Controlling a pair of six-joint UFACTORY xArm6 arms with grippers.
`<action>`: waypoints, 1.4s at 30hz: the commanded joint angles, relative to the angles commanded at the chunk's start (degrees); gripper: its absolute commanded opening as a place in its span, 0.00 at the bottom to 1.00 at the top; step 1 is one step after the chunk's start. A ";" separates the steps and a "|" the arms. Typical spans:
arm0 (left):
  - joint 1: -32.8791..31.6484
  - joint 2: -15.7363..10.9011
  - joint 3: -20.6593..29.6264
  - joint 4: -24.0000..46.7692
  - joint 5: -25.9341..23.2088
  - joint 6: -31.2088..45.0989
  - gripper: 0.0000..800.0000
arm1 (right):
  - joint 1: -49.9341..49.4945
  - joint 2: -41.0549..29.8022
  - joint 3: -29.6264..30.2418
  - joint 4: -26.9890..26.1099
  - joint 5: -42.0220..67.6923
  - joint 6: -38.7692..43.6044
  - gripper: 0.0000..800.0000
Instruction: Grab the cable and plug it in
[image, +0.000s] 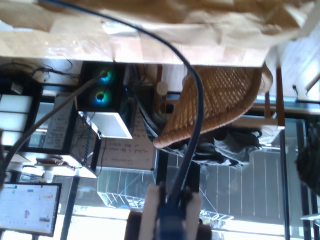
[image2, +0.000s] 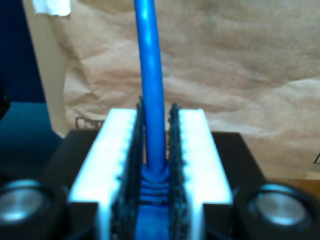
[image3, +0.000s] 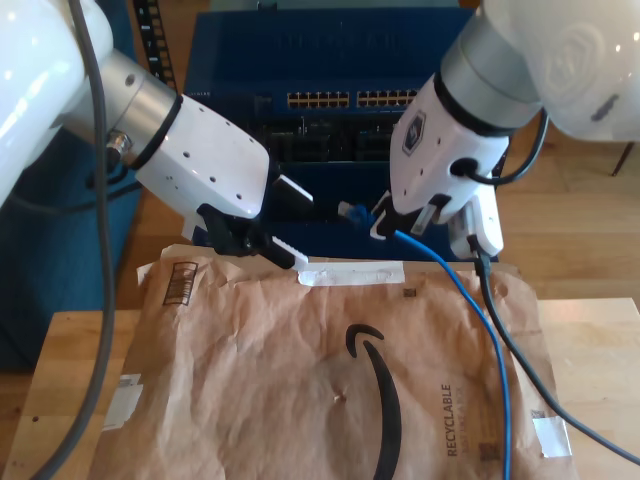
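Note:
The cable (image2: 150, 75) is bright blue and runs straight out between my second gripper's (image2: 156, 114) white fingers, which are shut on its ribbed boot over brown paper. My first gripper (image: 172, 212) is shut on a blue piece from which the cable (image: 194, 100) arcs away and droops onto the paper. At the exterior view's right, an arm's gripper (image3: 383, 225) holds the cable's plug end (image3: 348, 211) just in front of the blue switch (image3: 330, 100). From there the cable (image3: 480, 330) trails toward the front. At the exterior view's left, another arm's white fingers (image3: 285, 252) hover over the paper's back edge.
A brown paper mailer (image3: 300, 380) covers most of the wooden table (image3: 590, 350). A thicker dark grey cable (image3: 520, 370) lies beside the blue one. The switch has rows of ports (image3: 320, 100) facing the table. A wicker chair (image: 220, 100) stands beyond the table.

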 joint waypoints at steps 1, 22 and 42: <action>0.00 0.00 -0.35 -0.35 0.09 0.00 1.00 | -0.09 0.00 -0.18 0.79 0.09 0.00 0.00; -2.02 0.44 -6.42 -3.34 0.26 -0.18 1.00 | -2.11 -0.09 -2.90 2.99 1.32 0.00 0.00; -1.67 -0.44 -6.24 -3.08 1.49 -0.26 1.00 | -1.49 0.26 -2.55 3.78 1.32 0.00 0.00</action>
